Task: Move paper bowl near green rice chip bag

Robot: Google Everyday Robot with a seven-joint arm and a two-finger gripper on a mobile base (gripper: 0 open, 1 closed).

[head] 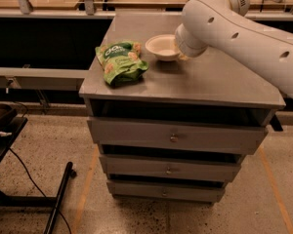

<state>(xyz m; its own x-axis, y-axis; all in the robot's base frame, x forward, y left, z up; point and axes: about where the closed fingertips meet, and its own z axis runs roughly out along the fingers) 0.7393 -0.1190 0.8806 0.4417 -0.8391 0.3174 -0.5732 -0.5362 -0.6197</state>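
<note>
Hovering at the right rim of the paper bowl [163,47], grip impossible to tell, the end effector [182,53] is working here, just beside the green rice chip bag [120,61].

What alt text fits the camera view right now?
The paper bowl is close to the green rice chip bag, on its picture-right, not touching, over the grey drawer cabinet. The gripper is at the bowl's rim opposite the bag, mostly hidden behind the white arm.

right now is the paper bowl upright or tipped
Upright: the paper bowl opens upward, its inside showing. The claw is at its right rim.
</note>
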